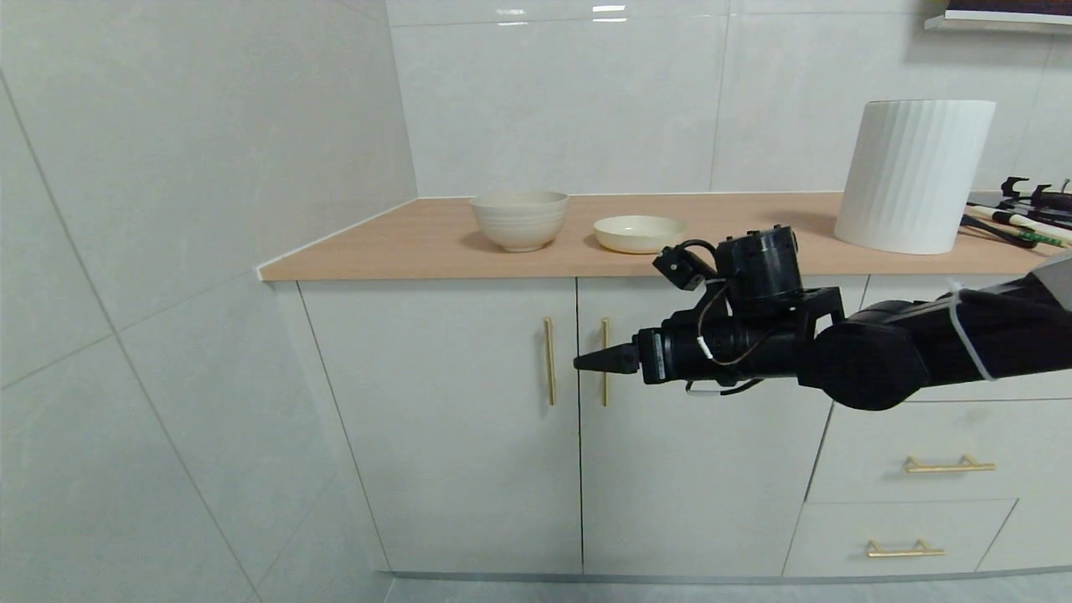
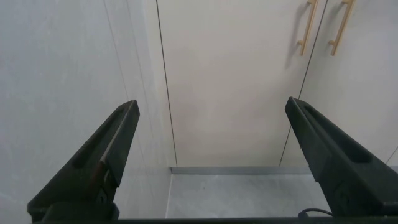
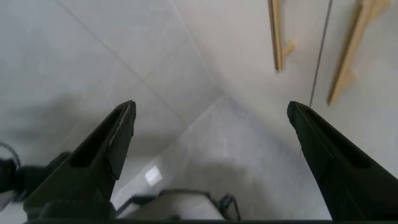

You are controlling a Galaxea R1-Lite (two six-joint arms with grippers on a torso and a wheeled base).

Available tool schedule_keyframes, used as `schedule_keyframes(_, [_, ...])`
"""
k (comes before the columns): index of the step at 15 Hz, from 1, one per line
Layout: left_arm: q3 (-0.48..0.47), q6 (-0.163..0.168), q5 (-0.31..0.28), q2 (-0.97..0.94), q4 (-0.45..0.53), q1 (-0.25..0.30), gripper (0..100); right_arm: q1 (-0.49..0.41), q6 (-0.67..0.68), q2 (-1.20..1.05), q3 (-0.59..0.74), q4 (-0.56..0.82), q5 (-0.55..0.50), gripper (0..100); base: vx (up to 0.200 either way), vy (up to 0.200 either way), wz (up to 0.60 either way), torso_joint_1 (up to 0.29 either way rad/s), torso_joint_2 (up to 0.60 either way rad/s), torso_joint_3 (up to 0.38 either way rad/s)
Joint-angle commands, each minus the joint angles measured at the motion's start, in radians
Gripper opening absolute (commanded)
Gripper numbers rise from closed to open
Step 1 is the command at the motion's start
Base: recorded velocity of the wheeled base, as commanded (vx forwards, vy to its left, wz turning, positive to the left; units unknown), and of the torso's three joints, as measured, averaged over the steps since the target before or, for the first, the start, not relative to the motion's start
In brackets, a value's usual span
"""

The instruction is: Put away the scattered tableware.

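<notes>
Head view: on the smooth wooden countertop point(image 1: 402, 243) a ribbed beige bowl point(image 1: 519, 219) stands toward its left end and a shallow cream dish point(image 1: 638, 234) sits mid-counter. A tall fluted white cylinder point(image 1: 913, 176) stands toward its right. Below the countertop's edge the right gripper point(image 1: 590, 362) points at slim brass handles point(image 1: 548, 360), perhaps touching one.

Left wrist view: the left gripper point(image 2: 211, 106) gapes wide, empty.

Right wrist view: the right gripper point(image 3: 210, 111) is likewise spread wide, holding nothing.
</notes>
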Motion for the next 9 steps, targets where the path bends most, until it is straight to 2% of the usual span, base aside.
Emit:
schedule_keyframes(1, [0.0, 0.0, 0.0, 0.0, 0.0, 0.0, 100, -0.01, 0.002, 0.074, -0.03, -0.017, -0.001, 100, 0.0, 0.0, 0.0, 0.0, 0.0, 0.0])
schedule_keyframes(5, [0.0, 0.0, 0.0, 0.0, 0.0, 0.0, 100, -0.042, 0.039, 0.169, -0.047, -0.154, -0.004, 100, 0.0, 0.0, 0.0, 0.0, 0.0, 0.0])
schedule_keyframes(9, [0.0, 0.0, 0.0, 0.0, 0.0, 0.0, 100, -0.045, 0.137, 0.235, -0.122, -0.18, -0.068, 100, 0.0, 0.0, 0.0, 0.0, 0.0, 0.0])
